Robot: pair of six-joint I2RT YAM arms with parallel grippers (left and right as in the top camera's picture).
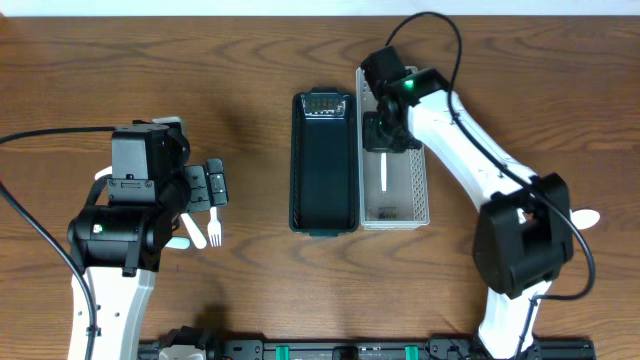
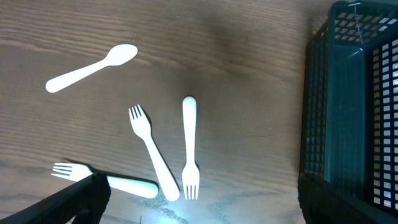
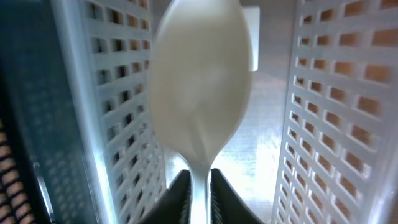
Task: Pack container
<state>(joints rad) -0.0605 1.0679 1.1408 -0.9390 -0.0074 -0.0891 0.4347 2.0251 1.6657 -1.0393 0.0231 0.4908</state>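
A white spoon [image 3: 200,81] stands bowl-forward inside the white mesh basket [image 3: 323,93], its thin neck pinched between the jaws of my right gripper [image 3: 199,186]. In the overhead view the right gripper [image 1: 385,135] hangs over the far half of the white basket [image 1: 422,195], with the spoon [image 1: 385,172] pointing toward the near end. My left gripper [image 2: 202,205] stands wide open above the table with nothing between its fingers. Below it lie three white forks [image 2: 149,149] [image 2: 189,146] [image 2: 106,180] and another white spoon [image 2: 93,67].
A dark green mesh basket [image 1: 323,165] sits beside the white one on its left, also at the right edge of the left wrist view [image 2: 348,93]. One more white spoon [image 1: 585,217] lies on the table at the far right, partly behind the right arm.
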